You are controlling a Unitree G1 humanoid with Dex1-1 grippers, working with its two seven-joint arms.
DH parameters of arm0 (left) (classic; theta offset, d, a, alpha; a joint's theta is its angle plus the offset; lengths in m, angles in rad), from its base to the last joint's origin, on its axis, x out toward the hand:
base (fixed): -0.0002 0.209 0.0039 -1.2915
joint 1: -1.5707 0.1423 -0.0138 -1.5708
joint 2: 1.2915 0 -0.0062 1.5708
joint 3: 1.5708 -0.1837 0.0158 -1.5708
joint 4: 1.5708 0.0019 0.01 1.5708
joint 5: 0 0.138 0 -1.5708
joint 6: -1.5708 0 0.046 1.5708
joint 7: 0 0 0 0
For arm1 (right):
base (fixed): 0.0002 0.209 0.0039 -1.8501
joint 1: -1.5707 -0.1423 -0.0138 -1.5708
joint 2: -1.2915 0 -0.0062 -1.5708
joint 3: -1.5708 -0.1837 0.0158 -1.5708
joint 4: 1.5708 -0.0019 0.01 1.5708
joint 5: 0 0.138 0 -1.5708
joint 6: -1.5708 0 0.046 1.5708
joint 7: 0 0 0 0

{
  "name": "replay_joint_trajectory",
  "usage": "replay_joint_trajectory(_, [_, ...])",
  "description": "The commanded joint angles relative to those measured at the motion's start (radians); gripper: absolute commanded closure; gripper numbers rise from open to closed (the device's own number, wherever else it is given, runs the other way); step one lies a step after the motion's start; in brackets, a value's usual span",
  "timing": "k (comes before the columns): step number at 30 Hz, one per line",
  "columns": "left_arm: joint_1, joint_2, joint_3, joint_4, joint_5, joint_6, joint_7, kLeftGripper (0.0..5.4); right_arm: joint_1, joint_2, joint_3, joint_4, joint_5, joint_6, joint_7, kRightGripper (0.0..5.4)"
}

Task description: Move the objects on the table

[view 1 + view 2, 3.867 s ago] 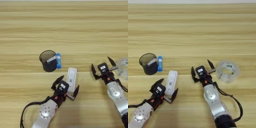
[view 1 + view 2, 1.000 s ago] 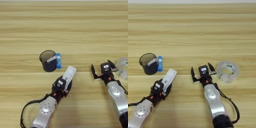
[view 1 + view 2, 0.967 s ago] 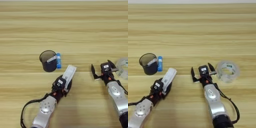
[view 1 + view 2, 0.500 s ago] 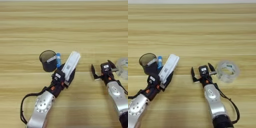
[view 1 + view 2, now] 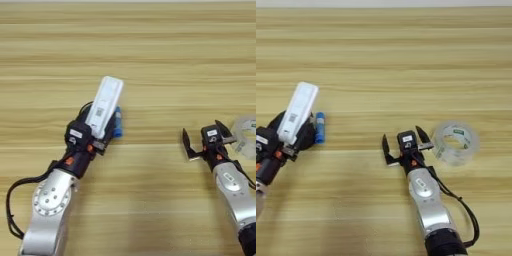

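Note:
My left gripper (image 5: 95, 134) is shut on the lower end of the flat white test cassette (image 5: 104, 106), which tilts up and away above the table (image 5: 150, 50). The short blue tube (image 5: 319, 127) lies just right of the cassette, partly covered by it. The left gripper and the cassette hide the black mesh cup. At the right, my right gripper (image 5: 202, 135) rests low over the wood with its two black fingers spread apart and nothing between them.
A clear roll of tape (image 5: 455, 142) lies flat just right of the right gripper. Both forearms reach in from the near edge, the left one trailing a black cable.
The left gripper has carried the cassette away from me and to the left, over the spot where the cup stood. The right arm has stayed where it was.

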Motion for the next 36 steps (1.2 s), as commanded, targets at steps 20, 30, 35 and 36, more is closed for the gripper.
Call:
replay_joint_trajectory(20, [-0.107, 0.050, 0.237, 0.298, 0.020, -0.019, 0.130, 2.55, -0.003, 0.002, -0.005, -0.004, 0.003, 0.014, 0.001, 0.00])
replay_joint_trajectory(30, [-0.133, 0.039, 0.209, 0.459, 0.063, -0.027, 0.154, 2.55, 0.000, 0.003, -0.004, -0.009, 0.002, 0.015, 0.001, 0.00])
replay_joint_trajectory(35, [-0.137, 0.041, 0.190, 0.504, 0.081, -0.009, 0.164, 2.55, 0.001, 0.002, -0.005, -0.011, 0.002, 0.015, 0.002, 0.00])
replay_joint_trajectory(36, [-0.139, 0.041, 0.190, 0.516, 0.083, -0.005, 0.169, 2.55, 0.001, 0.002, -0.005, -0.010, 0.002, 0.015, 0.002, 0.00])
